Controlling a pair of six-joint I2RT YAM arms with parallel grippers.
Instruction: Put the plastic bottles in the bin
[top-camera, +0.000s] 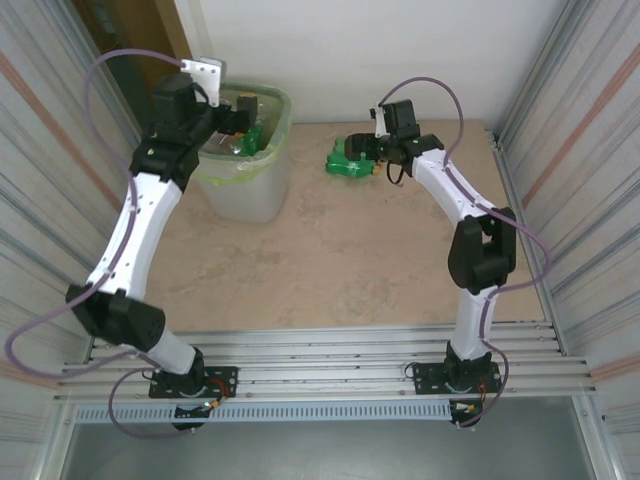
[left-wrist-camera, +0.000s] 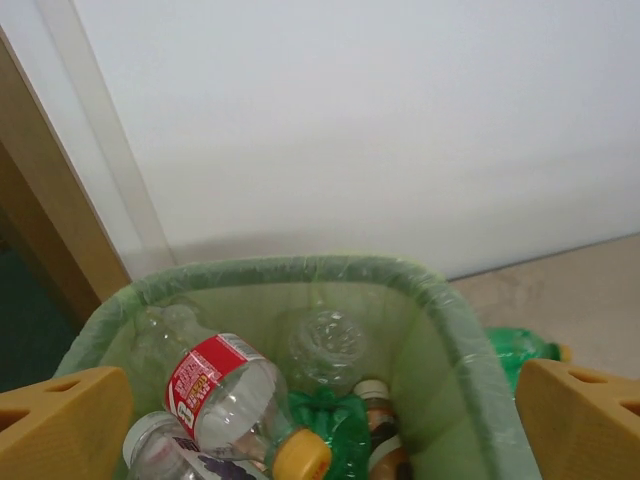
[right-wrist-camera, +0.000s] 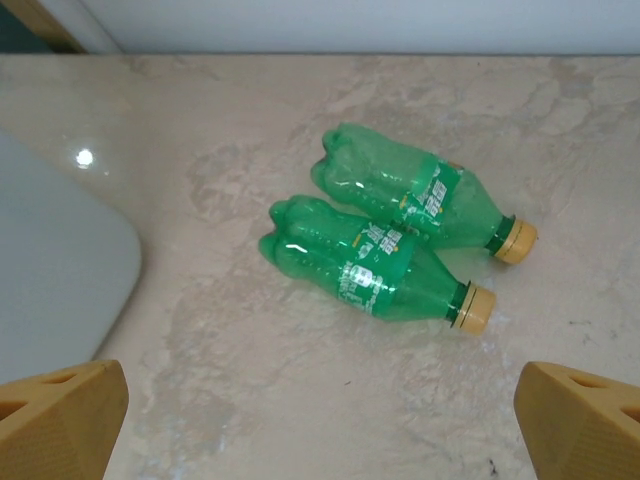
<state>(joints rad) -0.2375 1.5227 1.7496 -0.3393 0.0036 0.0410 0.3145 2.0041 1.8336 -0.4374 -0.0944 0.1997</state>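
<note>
The right fingers (right-wrist-camera: 60, 420) hang spread wide above two green bottles (right-wrist-camera: 372, 268) on the surface (right-wrist-camera: 230, 380), with nothing between them. The pair lies right of the bin (top-camera: 250, 190), side by side and touching, yellow caps pointing the same way.

The step in hand looks like picking one of these. It would go best to take a single bottle, probably the nearer one, and close across its labelled middle rather than along its length. Because the two touch, one finger has to come down into the seam between them or nudge the nearer bottle free first. The fingers should go low, almost to the surface, since thin plastic gives and may squirt out of a shallow pinch.

The left fingers (left-wrist-camera: 60, 425) are over the bin, also spread and empty. That arm likely needs to clear the rim before the right one brings a bottle across.

The bin, lined with a green bag, already holds several bottles:
- a clear one with a red label (left-wrist-camera: 215, 390)
- a crumpled clear one (left-wrist-camera: 322, 345)
- a green one (left-wrist-camera: 335, 425)
- a brown one with a white cap (left-wrist-camera: 380, 425)

There is room left above them.
</note>
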